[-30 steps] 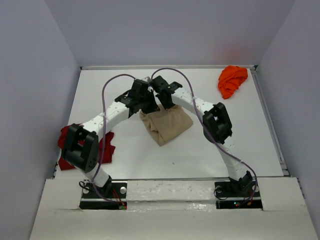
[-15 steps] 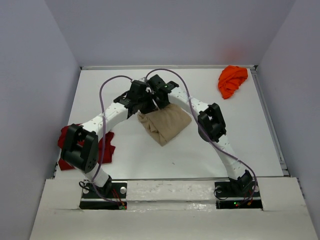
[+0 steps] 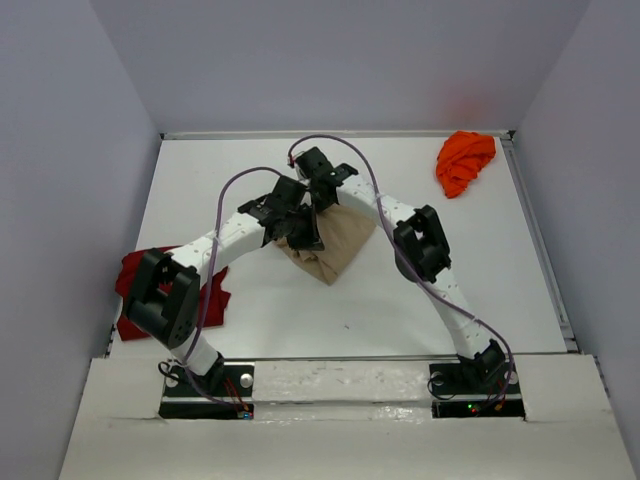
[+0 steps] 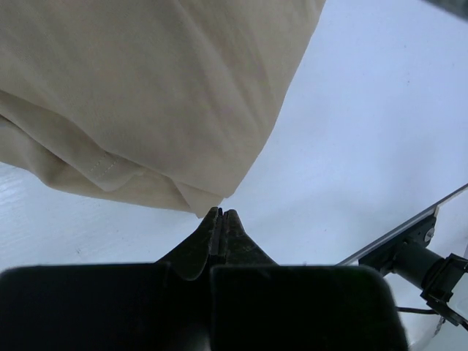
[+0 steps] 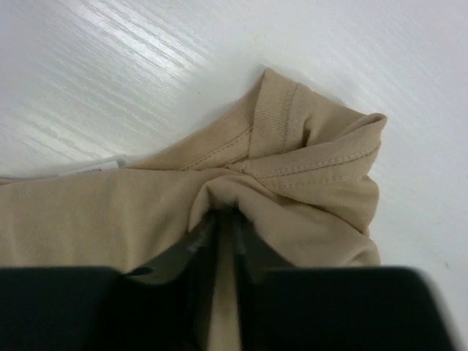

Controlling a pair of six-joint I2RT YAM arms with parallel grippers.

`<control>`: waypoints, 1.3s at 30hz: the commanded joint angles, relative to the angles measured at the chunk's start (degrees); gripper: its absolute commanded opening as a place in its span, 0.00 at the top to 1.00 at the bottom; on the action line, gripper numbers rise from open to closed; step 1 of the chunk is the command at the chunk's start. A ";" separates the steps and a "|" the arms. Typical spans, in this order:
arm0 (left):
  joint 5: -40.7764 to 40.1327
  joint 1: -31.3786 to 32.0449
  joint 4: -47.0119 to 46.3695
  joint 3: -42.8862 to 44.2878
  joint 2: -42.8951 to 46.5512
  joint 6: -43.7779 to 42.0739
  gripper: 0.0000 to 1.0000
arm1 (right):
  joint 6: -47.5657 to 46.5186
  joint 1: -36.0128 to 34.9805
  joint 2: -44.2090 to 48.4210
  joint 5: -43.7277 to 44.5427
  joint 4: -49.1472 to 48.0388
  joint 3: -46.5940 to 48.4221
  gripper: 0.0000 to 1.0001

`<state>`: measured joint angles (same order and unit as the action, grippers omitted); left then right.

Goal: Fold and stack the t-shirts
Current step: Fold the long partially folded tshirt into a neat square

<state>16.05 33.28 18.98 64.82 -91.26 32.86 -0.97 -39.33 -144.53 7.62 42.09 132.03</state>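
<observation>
The tan t-shirt (image 3: 338,248) lies bunched and folded at mid-table. It partly fills the left wrist view (image 4: 146,95) and the right wrist view (image 5: 307,197). My right gripper (image 3: 322,197) is at its far edge, shut on a pinched fold of the tan cloth (image 5: 225,213) beside the collar band (image 5: 274,121). My left gripper (image 3: 302,232) is over the shirt's left side, jaws shut with nothing between them, tips (image 4: 221,213) at a folded corner of the cloth. The dark red t-shirt (image 3: 130,293) lies crumpled at the near left, partly hidden by my left arm. The orange t-shirt (image 3: 465,162) lies crumpled at the far right corner.
White table (image 3: 430,300) enclosed by grey walls, with a raised rim on the right (image 3: 540,250). An arm base mount (image 4: 417,259) shows at the lower right of the left wrist view. Purple cables loop above both arms.
My left gripper has moved nearer, from the shirt's far left edge to over its left side. My right gripper shifted left, and the tan shirt was drawn slightly left and bunched tighter.
</observation>
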 commanded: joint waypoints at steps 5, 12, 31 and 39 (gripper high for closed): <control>1.79 -0.23 -0.35 -0.31 0.12 -1.40 1.00 | -0.26 -0.57 13.30 7.50 0.44 2.17 0.42; 1.88 0.21 -0.35 1.54 -0.93 -1.66 1.00 | -0.45 -2.86 21.38 12.50 5.46 3.42 0.22; 9.17 -4.19 -6.33 -4.70 1.78 2.56 0.90 | 19.87 9.35 48.81 -6.03 -9.82 -56.79 0.21; -3.56 -1.03 1.05 -0.75 9.08 0.45 1.00 | 18.38 12.00 46.45 -3.31 -9.74 -52.41 1.00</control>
<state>17.91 30.59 16.80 60.53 -88.58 34.54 17.87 -27.11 -98.28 3.68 35.46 75.61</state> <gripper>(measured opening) 0.014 0.062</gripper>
